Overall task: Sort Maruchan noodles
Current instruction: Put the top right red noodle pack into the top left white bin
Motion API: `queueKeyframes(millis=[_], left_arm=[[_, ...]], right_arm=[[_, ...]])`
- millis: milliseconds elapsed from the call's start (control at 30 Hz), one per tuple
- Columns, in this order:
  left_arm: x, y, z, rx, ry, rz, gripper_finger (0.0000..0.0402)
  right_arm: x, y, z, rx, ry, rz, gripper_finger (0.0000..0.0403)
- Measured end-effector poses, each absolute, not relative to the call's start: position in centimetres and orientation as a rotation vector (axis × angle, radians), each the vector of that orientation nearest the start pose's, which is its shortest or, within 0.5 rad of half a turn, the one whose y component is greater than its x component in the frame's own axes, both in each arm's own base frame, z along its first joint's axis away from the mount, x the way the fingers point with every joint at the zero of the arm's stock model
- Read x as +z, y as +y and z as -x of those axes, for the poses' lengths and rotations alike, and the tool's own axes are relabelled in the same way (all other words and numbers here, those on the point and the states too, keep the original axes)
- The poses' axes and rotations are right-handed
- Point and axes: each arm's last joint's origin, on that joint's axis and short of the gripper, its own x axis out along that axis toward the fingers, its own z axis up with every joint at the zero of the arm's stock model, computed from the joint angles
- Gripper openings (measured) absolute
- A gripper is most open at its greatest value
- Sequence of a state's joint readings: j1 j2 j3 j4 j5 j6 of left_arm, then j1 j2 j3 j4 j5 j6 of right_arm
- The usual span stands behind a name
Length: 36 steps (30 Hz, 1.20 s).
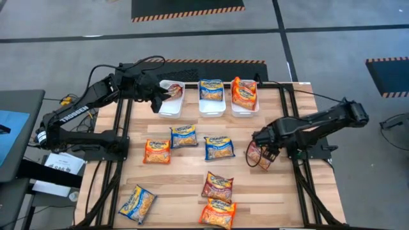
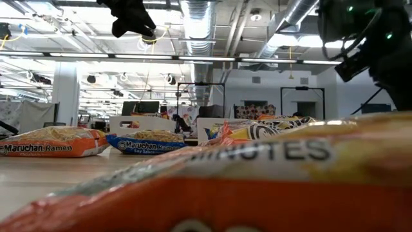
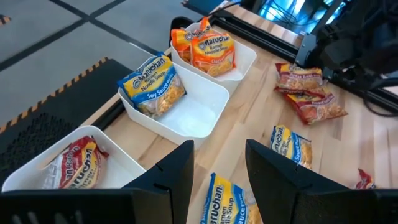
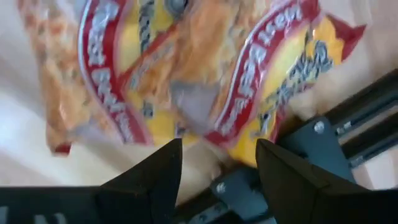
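Right gripper (image 1: pixel 264 155) wide over the red packet (image 1: pixel 257 155); drop straight, pinch mid-packet. Left gripper (image 1: pixel 160 97), part-open and empty, waits by the bins (image 1: pixel 171 108).

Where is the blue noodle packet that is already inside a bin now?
In the high view, the blue packet lies in the middle white bin at the table's far edge, between the bin holding a red packet and the bin holding orange packets.

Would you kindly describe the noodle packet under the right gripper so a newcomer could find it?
Start at the wooden table and go to its right edge, below the three white bins. There the right gripper, jaws open, hangs over a dark red packet. Unlike the other loose packets, it lies apart, against the table's frame rail.
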State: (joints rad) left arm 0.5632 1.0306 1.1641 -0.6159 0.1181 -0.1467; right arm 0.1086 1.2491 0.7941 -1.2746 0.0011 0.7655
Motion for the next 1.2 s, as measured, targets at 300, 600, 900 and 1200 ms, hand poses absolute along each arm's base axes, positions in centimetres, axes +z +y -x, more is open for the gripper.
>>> queueKeyframes(millis=[300,600,900,1200], left_arm=[[37.7,10.7,-17.5,0.502,0.418,0.333,0.0133],[37.7,10.7,-17.5,0.504,0.418,0.335,0.0133],[37.7,10.7,-17.5,0.503,0.423,0.333,0.0133],[37.7,10.7,-17.5,0.500,0.429,0.308,0.0133]], right_arm=[[18.1,-0.4,-16.9,-0.648,1.604,-0.572,0.0230],[15.6,-1.8,-17.4,-0.672,1.642,-0.628,0.0180],[13.1,-2.1,-18.3,-0.656,1.758,-0.585,0.0080],[13.8,-2.1,-19.4,-0.635,1.756,-0.529,0.0009]])
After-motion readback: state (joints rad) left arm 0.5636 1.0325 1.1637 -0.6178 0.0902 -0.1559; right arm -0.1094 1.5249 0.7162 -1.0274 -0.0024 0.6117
